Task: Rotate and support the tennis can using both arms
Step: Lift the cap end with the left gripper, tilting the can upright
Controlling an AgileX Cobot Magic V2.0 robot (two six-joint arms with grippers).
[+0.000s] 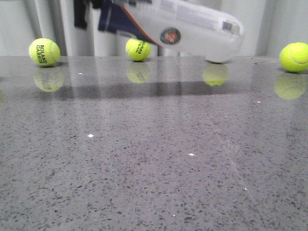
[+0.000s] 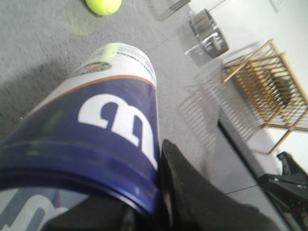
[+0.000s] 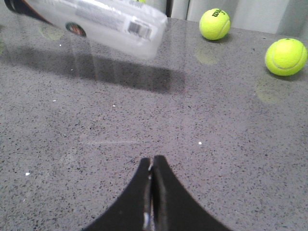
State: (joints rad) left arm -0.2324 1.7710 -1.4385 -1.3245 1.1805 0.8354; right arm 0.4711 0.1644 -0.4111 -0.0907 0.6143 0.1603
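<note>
The tennis can [image 1: 183, 29] hangs tilted in the air over the far part of the grey table, navy end up at the left, clear end down at the right. My left gripper [image 1: 85, 13] is shut on the navy end. In the left wrist view the can [image 2: 106, 120] fills the lower left of the frame and one black finger [image 2: 187, 192] presses against its rim; the other finger is hidden. My right gripper [image 3: 152, 161] is shut and empty, low over the table, well short of the can's clear end [image 3: 139, 33]. It is not in the front view.
Yellow-green tennis balls lie along the table's far edge: left [image 1: 44, 52], middle [image 1: 138, 49], right [image 1: 294, 57]. Two balls [image 3: 214, 23] [image 3: 286, 57] show in the right wrist view. A metal cup [image 2: 208, 31] and a wooden rack [image 2: 269, 86] stand beyond.
</note>
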